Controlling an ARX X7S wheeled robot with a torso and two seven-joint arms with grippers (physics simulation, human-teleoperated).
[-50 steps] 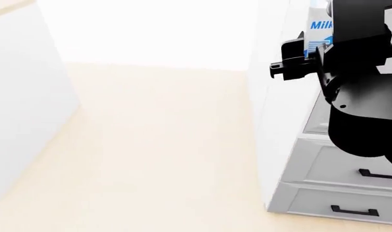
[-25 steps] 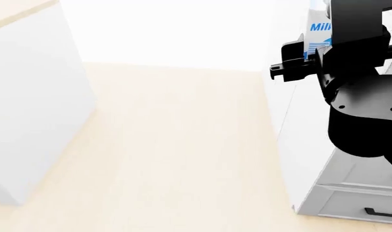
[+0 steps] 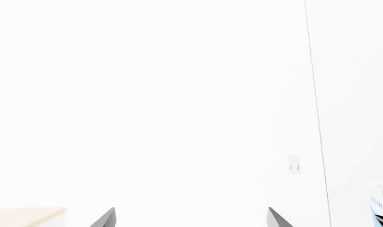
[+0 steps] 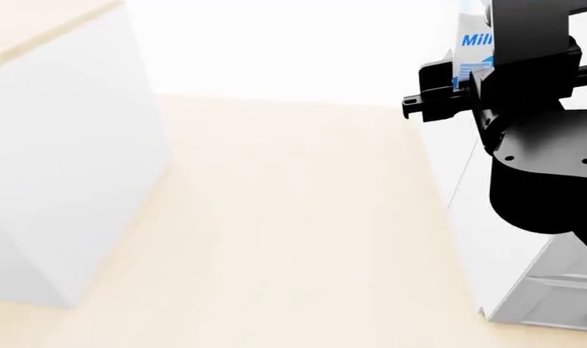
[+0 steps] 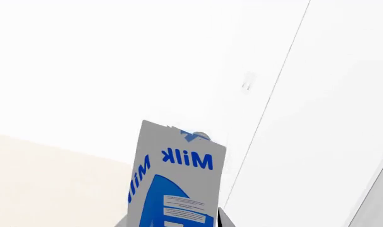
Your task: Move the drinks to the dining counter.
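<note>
Gripping the Milk carton [image 5: 172, 189] are the right fingers [image 5: 221, 218]; only the left wrist view shows the left fingers [image 3: 106, 218] spread wide.

The milk carton [image 5: 176, 182] is showing white with blue lettering; the floor [image 4: 284, 232] is looking pale beige, the arm [image 4: 540, 145] black.

A: Is there any lettering to read?

B: Only on the milk carton [image 5: 176, 182]. The right wrist view shows "Milk" in blue on its white front face, and the same word again running along the neighbouring side face. Below the front "Milk" sits a blue patch with a small white panel of print, too fine to make out.

A: And from the head?

B: The carton [image 4: 472, 51] shows just "Mil" in blue; the arm covers the remainder.
</note>
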